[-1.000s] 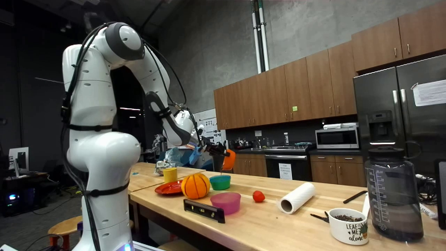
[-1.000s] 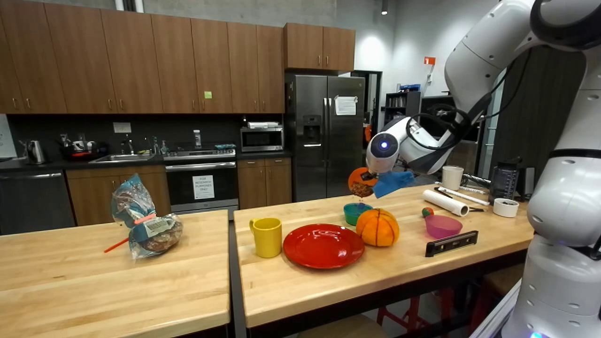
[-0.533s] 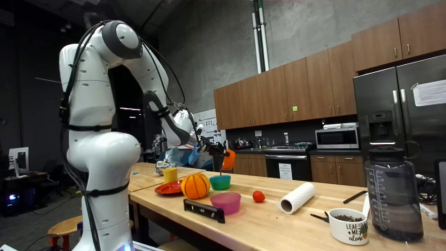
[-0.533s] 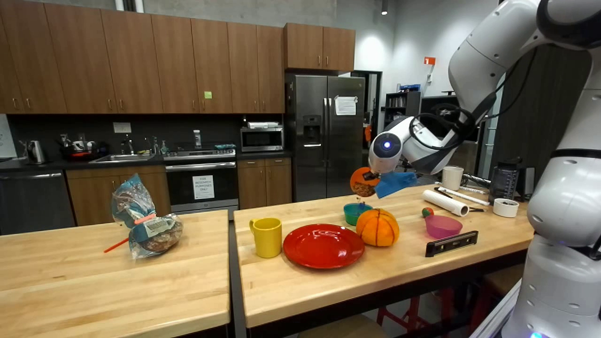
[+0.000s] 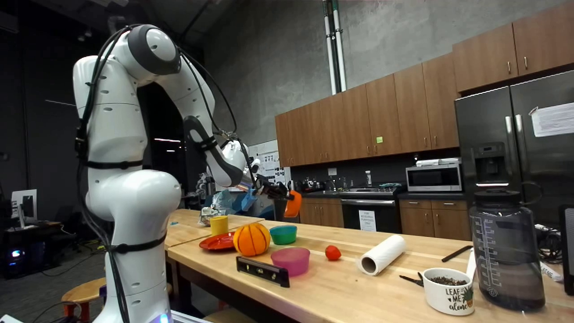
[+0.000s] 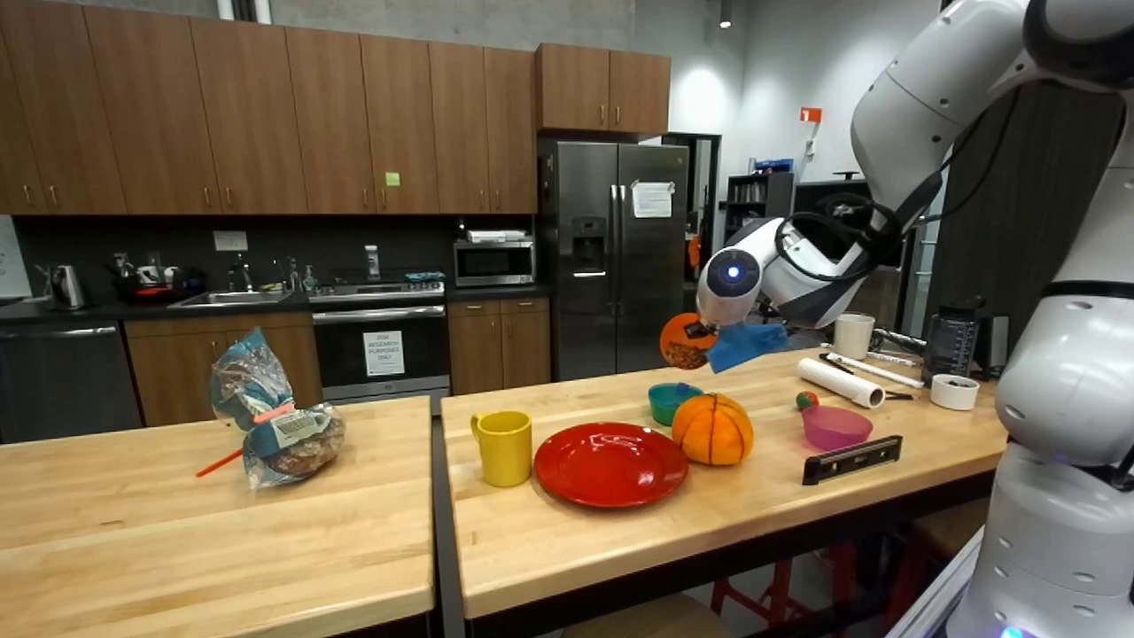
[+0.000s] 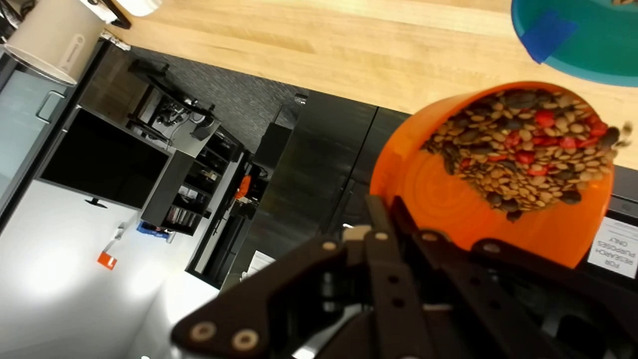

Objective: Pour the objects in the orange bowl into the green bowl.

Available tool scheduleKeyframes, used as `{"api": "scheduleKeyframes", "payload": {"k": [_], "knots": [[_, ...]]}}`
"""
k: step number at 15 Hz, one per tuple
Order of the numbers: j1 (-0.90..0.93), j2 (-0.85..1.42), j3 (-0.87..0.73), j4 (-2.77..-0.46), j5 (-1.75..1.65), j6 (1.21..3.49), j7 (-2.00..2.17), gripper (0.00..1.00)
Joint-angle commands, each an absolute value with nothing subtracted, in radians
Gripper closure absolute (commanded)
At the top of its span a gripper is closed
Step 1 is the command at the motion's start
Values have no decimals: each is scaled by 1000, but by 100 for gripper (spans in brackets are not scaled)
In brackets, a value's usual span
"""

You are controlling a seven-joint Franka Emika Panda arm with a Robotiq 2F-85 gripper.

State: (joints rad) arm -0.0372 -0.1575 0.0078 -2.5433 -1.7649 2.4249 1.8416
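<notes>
Wrist view: we see the gripper (image 7: 386, 204) pinching the tilted orange bowl (image 7: 446, 199), seed-like pieces (image 7: 528, 144) inside. In both exterior views, we note it above the green bowl (image 6: 664, 408).

Arm (image 5: 116, 125) arched, forearm (image 5: 187, 92) sloping down, claw (image 7: 386, 203) pinched tight.

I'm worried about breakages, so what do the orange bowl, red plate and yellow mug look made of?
Orange bowl: probably smooth plastic, given the thin wall and faint rings inside. Red plate: glossy, with bright reflections; glazed ceramic or plastic, I can't tell. Yellow mug: perhaps glazed ceramic, from its even colour and soft sheen.
</notes>
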Motion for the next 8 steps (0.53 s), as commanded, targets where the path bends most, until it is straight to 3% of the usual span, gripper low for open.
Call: {"api": "scheduleKeyframes", "payload": {"k": [1,8], "knots": [[-15,-201,-9,-2569,-1801,2417,1877,99],[-7,-210,-9,-2572,-1820,2411,1907,99]]}}
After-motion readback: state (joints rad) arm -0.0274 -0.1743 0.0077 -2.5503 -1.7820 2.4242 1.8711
